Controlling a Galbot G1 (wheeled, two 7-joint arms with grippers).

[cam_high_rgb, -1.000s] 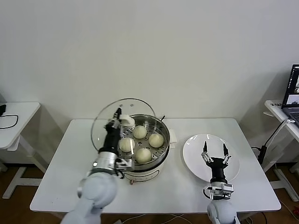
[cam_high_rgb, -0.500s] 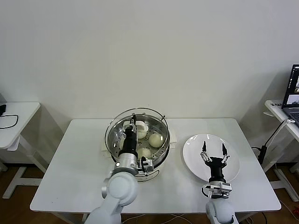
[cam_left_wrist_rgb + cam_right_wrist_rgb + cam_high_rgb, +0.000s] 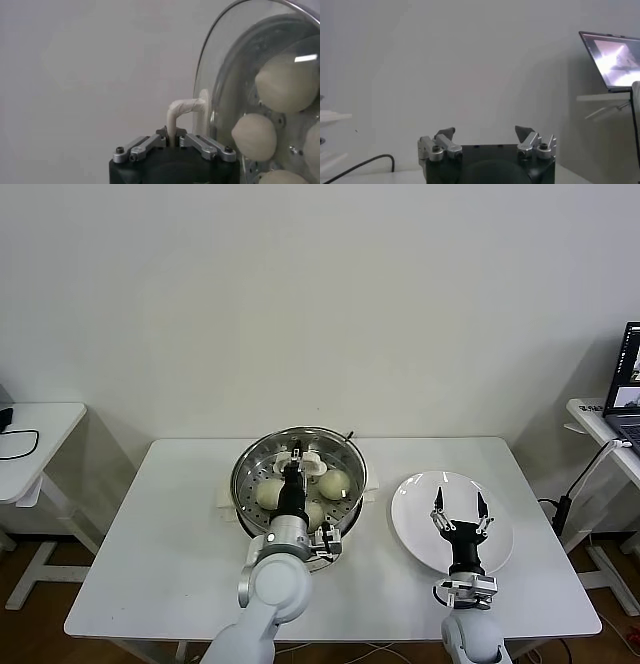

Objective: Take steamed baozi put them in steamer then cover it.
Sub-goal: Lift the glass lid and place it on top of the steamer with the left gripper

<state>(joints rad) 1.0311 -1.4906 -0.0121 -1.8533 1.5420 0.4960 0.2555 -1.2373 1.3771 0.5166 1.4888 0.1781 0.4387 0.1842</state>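
White table (image 3: 150, 524), mid-frame: left gripper (image 3: 172, 141) clamped on glass lid's (image 3: 220, 75) slim handle (image 3: 181, 110), fragile, over steamer (image 3: 246, 484); right gripper (image 3: 459, 512) jaws apart.

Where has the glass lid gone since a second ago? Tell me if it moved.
Yes. The glass lid, held by the left gripper, swung rightward from beside the steamer to over it.

I see a bright, even room light with no strong beam from any side. Shadows are soft and thin around the steamer (image 3: 298, 489) on the white surface (image 3: 150, 534). Small glints shine on its steel rim. A bright streak sits on the glass lid (image 3: 235, 75) close up. The wall behind looks smooth and hazy.
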